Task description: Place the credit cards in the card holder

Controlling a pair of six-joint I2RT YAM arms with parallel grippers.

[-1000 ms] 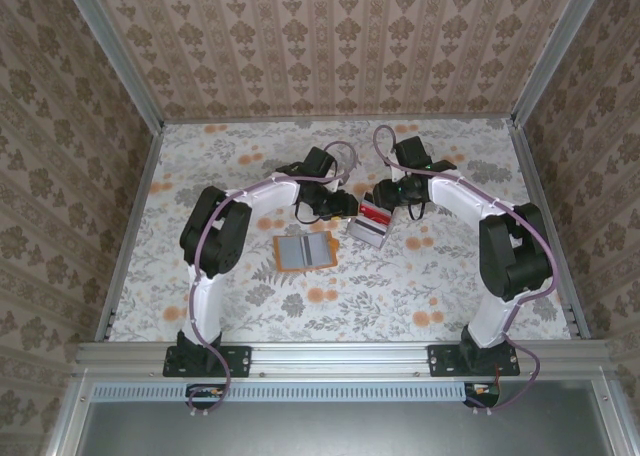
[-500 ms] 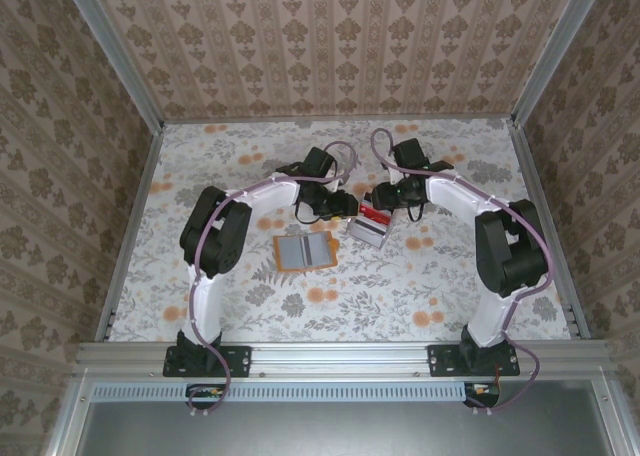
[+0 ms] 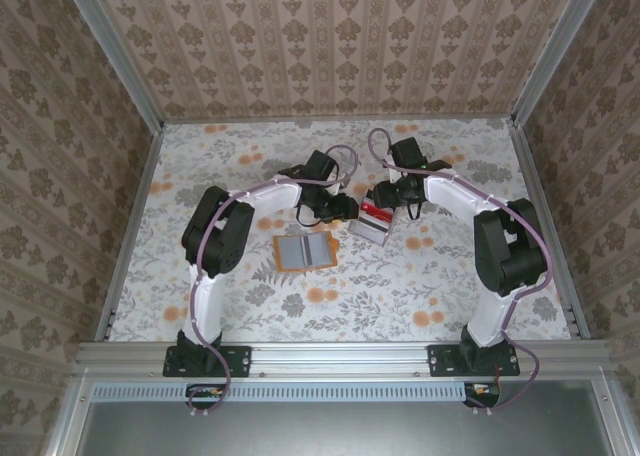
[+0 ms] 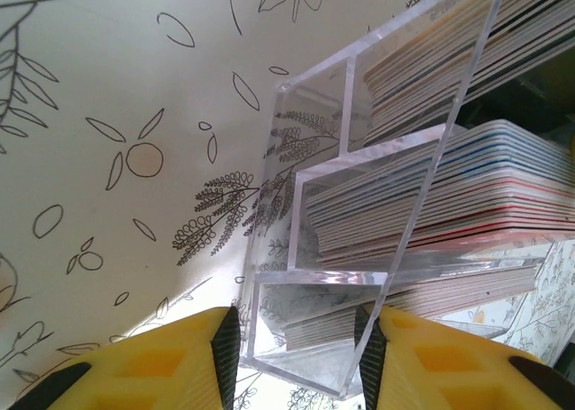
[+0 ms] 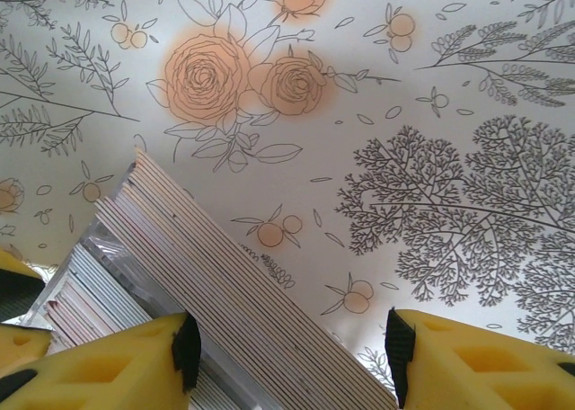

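The card holder lies open, grey side up, just left of centre in the top view, apart from both arms. Up and right of it a clear rack holds the credit cards in stacks. The left gripper straddles the rack's end at a narrow gap and seems to pinch it. The right gripper stands wide, with a card stack between its jaws.

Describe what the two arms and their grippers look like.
Both the left arm and right arm have white links with bulky black joints on black base plates. A lilac cable runs along each. The left gripper and right gripper have yellow fingers with black inner pads.
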